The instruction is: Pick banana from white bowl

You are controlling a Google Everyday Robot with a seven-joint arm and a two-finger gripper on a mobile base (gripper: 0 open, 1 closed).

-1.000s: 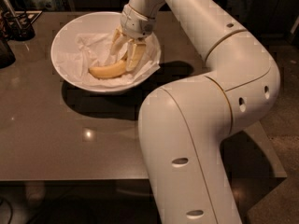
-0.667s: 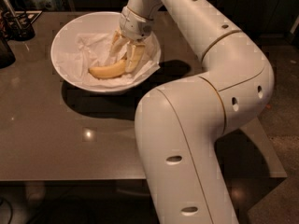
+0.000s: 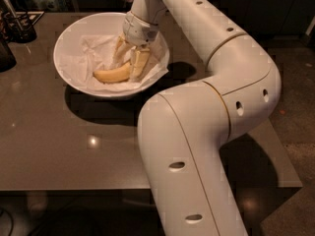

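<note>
The white bowl [image 3: 69, 38] stands on the brown table at the upper left of the camera view. Crumpled white paper [image 3: 91, 55] lines its inside. The yellow banana [image 3: 110, 74] lies on the paper near the bowl's front right, curved, with its right end between my fingers. My gripper [image 3: 129, 63] reaches down into the bowl from above, one pale finger [image 3: 140, 63] on each side of the banana's right end. The fingers stand open around the banana.
A dark holder with utensils [image 3: 17, 26] stands at the table's back left corner, with a dark object [image 3: 5, 53] at the left edge. My white arm [image 3: 197, 132] fills the right and lower middle. The table's front edge [image 3: 74, 187] runs along the bottom.
The gripper stays on the banana's right end in the bowl. My arm's lower links have shifted slightly to the left. The banana and bowl have not visibly moved.
</note>
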